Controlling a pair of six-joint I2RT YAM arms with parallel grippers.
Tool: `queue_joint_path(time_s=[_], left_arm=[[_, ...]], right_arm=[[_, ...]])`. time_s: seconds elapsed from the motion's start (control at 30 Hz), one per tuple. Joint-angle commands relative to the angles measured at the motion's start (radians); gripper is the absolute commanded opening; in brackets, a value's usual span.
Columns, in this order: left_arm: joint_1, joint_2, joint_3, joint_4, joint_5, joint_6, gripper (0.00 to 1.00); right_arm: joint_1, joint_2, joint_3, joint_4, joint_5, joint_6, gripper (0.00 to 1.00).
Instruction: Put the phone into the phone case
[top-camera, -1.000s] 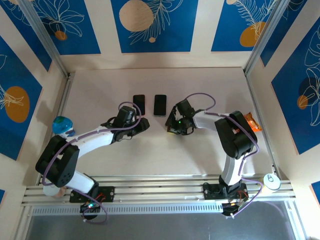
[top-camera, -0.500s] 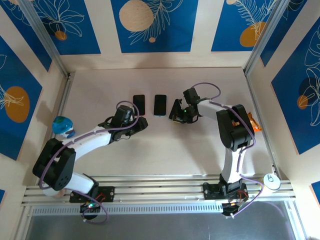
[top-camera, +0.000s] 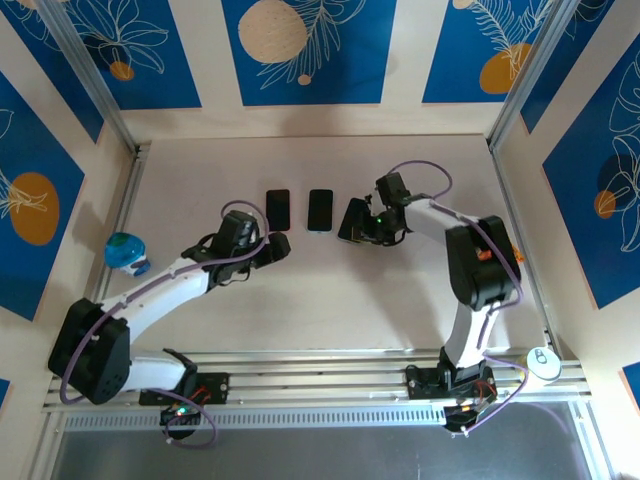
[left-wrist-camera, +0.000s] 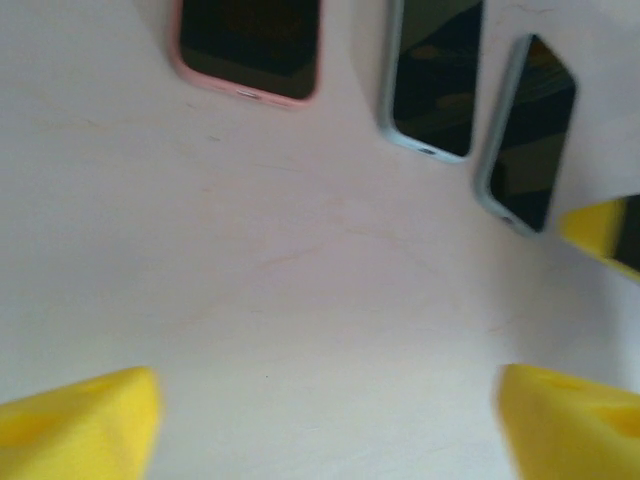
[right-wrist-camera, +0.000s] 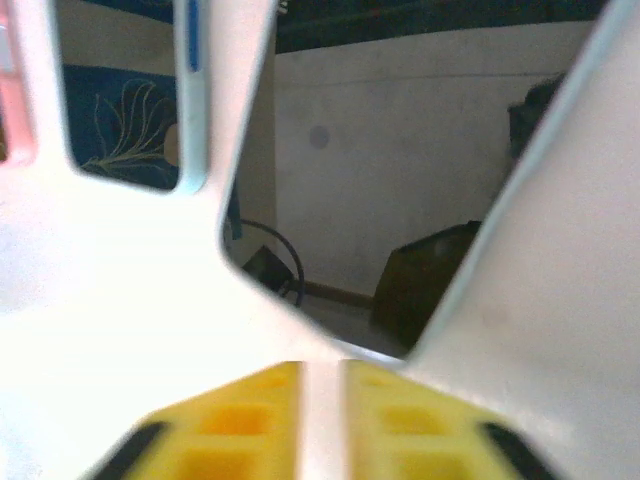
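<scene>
Left jaws (left-wrist-camera: 325, 425) gape wide, nothing between. Right jaws (right-wrist-camera: 322, 400), narrow, are just clear of a phone's (left-wrist-camera: 525, 130) edge. Whether the fitting is finished is unclear.

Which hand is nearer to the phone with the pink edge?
Left. The left hand is just on the near side of the pink-edged phone; the right hand is farther right, past the blue-edged phone.
</scene>
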Motion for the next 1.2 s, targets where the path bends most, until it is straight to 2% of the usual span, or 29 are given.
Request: queue_joint_path(time_s=[0.0,0.07,0.2,0.27,0.43,0.67,0.87,1.17], left_arm=[[0.033,-0.037,0.092,-0.198,-0.19,0.155,1.0],[0.046,-0.044,0.117,-0.229,-0.301,0.245,1.0],[0.081,-0.064,0.107,-0.155,-0.456,0.436,0.99],[0.12,-0.077,0.085,-0.087,-0.457,0.505,0.99],[0.245,-0.116,-0.038,0.141,-0.428,0.568,0.99],[0.337,-0.155,-0.192,0.39,-0.384,0.698,1.0],[0.391,-0.076,-0.274,0.603,-0.291,0.751,1.0],[0.411,0.119,-0.424,1.079,-0.248,0.827,0.99]], right_arm=[[-0.004,-0.193,-0.063,0.009,0.062,-0.036,0.87],[-0.007,-0.298,-0.113,0.014,0.149,-0.066,0.99],[-0.053,-0.466,-0.205,0.065,0.277,-0.117,0.99],[-0.102,-0.525,-0.248,0.105,0.294,-0.137,0.99],[-0.215,-0.6,-0.381,0.279,0.316,-0.16,0.99],[-0.262,-0.529,-0.536,0.573,0.396,-0.227,0.99],[-0.267,-0.415,-0.654,0.937,0.445,-0.31,0.99],[-0.287,-0.298,-0.738,1.205,0.344,-0.305,0.99]])
